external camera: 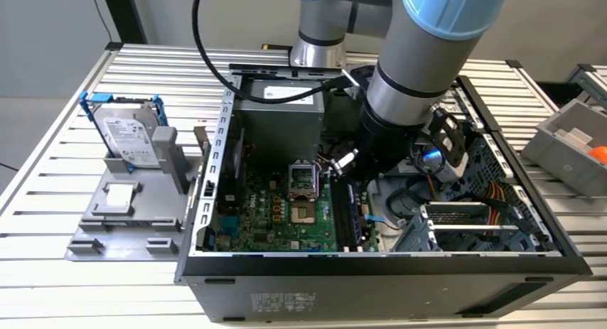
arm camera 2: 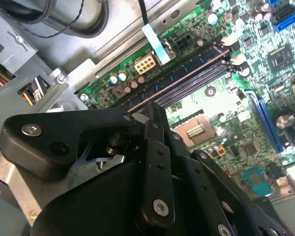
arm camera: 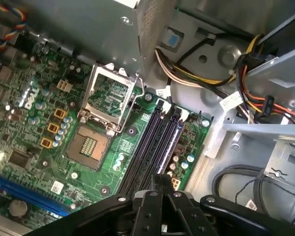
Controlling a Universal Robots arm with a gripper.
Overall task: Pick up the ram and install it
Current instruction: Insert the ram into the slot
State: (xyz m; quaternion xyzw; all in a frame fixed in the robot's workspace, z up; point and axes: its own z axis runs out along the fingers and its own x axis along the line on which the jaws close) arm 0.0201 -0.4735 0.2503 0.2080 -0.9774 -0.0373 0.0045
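The ram (arm camera 2: 187,73) is a long thin blue stick standing on edge in the memory slot nearest the motherboard's edge, inside the open computer case (external camera: 379,261). In the first wrist view the ram (arm camera: 174,140) lies beside the empty black slots. In the exterior view the ram (external camera: 342,215) runs toward the case's front. My gripper (arm camera 2: 151,109) is low in the case over one end of the stick, fingers together. Whether the tips press on it is hidden. In the first wrist view the gripper (arm camera: 161,181) sits right above that end.
The green motherboard (external camera: 270,215) has an open processor socket (arm camera: 108,103). Cable bundles (arm camera: 196,73) and a drive cage (external camera: 474,229) crowd the exterior view's right of the slots. Outside the case, a grey hard drive (external camera: 128,133) with blue rails stands on a grey holder (external camera: 124,222).
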